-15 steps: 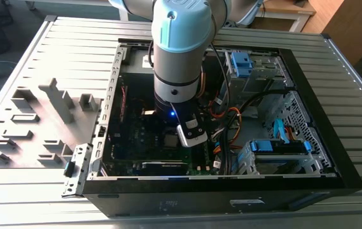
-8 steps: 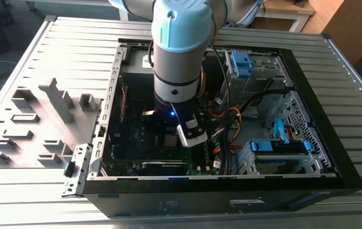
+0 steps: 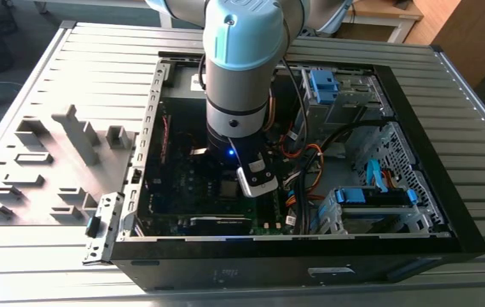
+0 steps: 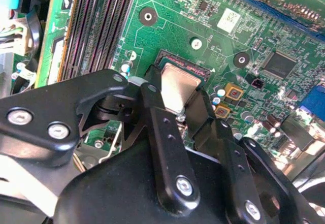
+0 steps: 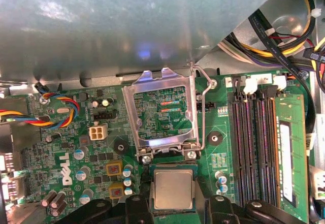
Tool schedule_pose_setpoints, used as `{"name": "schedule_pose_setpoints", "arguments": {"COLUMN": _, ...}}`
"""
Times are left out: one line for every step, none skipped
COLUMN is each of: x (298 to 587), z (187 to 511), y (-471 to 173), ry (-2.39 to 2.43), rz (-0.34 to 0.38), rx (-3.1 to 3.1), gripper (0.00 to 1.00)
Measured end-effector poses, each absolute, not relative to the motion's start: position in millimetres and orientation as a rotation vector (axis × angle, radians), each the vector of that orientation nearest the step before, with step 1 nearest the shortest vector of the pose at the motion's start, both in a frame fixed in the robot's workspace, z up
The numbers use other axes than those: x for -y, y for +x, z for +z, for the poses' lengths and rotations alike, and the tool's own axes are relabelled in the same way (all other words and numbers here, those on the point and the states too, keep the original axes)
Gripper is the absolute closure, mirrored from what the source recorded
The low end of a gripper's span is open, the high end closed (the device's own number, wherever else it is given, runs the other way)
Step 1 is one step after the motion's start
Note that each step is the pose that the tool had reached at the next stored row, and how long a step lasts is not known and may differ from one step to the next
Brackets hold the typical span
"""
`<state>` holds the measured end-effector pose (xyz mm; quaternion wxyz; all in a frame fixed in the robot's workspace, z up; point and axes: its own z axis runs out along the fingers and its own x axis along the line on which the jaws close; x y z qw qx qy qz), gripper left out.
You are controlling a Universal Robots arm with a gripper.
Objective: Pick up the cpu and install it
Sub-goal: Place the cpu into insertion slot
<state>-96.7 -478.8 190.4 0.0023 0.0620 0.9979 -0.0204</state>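
Exterior view: open PC case (image 3: 268, 268) lies on a ribbed metal table (image 3: 464, 96). Grey fixture blocks (image 3: 71, 137) sit near the table's edge at the exterior view's left, wooden furniture (image 3: 468, 32) behind. In both wrist views the gripper (image 4: 176, 92) (image 5: 175, 202) jaws pinch the cpu (image 4: 177, 82) (image 5: 173, 189) at the motherboard (image 5: 66, 148) socket (image 4: 185, 65), load plate (image 5: 131, 112) flipped up.

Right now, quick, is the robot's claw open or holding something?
Gripper: closed, holding the cpu by two opposite edges.
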Motion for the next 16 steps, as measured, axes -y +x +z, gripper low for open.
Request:
{"name": "schedule_pose_setpoints", "arguments": {"x": 478.8, "z": 190.4, "y": -96.7, "ry": 0.195, "rz": -0.064, "rx": -3.130, "gripper": 0.56}}
{"name": "schedule_pose_setpoints", "arguments": {"x": 478.8, "z": 190.4, "y": -96.7, "ry": 0.195, "rz": -0.064, "rx": -3.130, "gripper": 0.56}}
{"name": "schedule_pose_setpoints", "arguments": {"x": 478.9, "z": 190.4, "y": -96.7, "ry": 0.195, "rz": -0.064, "rx": -3.130, "gripper": 0.56}}
{"name": "schedule_pose_setpoints", "arguments": {"x": 478.9, "z": 190.4, "y": -96.7, "ry": 0.195, "rz": -0.064, "rx": -3.130, "gripper": 0.56}}
{"name": "schedule_pose_setpoints", "arguments": {"x": 478.9, "z": 190.4, "y": -96.7, "ry": 0.195, "rz": -0.064, "rx": -3.130, "gripper": 0.56}}
{"name": "schedule_pose_setpoints", "arguments": {"x": 478.9, "z": 190.4, "y": -96.7, "ry": 0.195, "rz": -0.064, "rx": -3.130, "gripper": 0.56}}
{"name": "schedule_pose_setpoints", "arguments": {"x": 478.9, "z": 190.4, "y": -96.7, "ry": 0.195, "rz": -0.064, "rx": -3.130, "gripper": 0.56}}
{"name": "schedule_pose_setpoints", "arguments": {"x": 478.9, "z": 190.4, "y": -96.7, "ry": 0.195, "rz": -0.064, "rx": -3.130, "gripper": 0.56}}
{"name": "schedule_pose_setpoints", "arguments": {"x": 478.9, "z": 190.4, "y": -96.7, "ry": 0.195, "rz": -0.064, "rx": -3.130, "gripper": 0.56}}
{"name": "schedule_pose_setpoints", "arguments": {"x": 478.9, "z": 190.4, "y": -96.7, "ry": 0.194, "rz": -0.064, "rx": -3.130, "gripper": 0.56}}
{"name": "schedule_pose_setpoints", "arguments": {"x": 478.9, "z": 190.3, "y": -96.6, "ry": 0.194, "rz": -0.063, "rx": -3.130, "gripper": 0.55}}
{"name": "schedule_pose_setpoints", "arguments": {"x": 478.9, "z": 190.2, "y": -96.6, "ry": 0.194, "rz": -0.063, "rx": -3.130, "gripper": 0.55}}
{"name": "schedule_pose_setpoints", "arguments": {"x": 478.9, "z": 190.2, "y": -96.6, "ry": 0.194, "rz": -0.063, "rx": -3.130, "gripper": 0.55}}
{"name": "schedule_pose_setpoints", "arguments": {"x": 479.0, "z": 190.3, "y": -96.6, "ry": 0.194, "rz": -0.063, "rx": -3.130, "gripper": 0.49}}
{"name": "schedule_pose_setpoints", "arguments": {"x": 479.0, "z": 190.3, "y": -96.7, "ry": 0.194, "rz": -0.064, "rx": -3.130, "gripper": 0.49}}
{"name": "schedule_pose_setpoints", "arguments": {"x": 479.0, "z": 190.4, "y": -96.7, "ry": 0.195, "rz": -0.064, "rx": -3.130, "gripper": 0.49}}
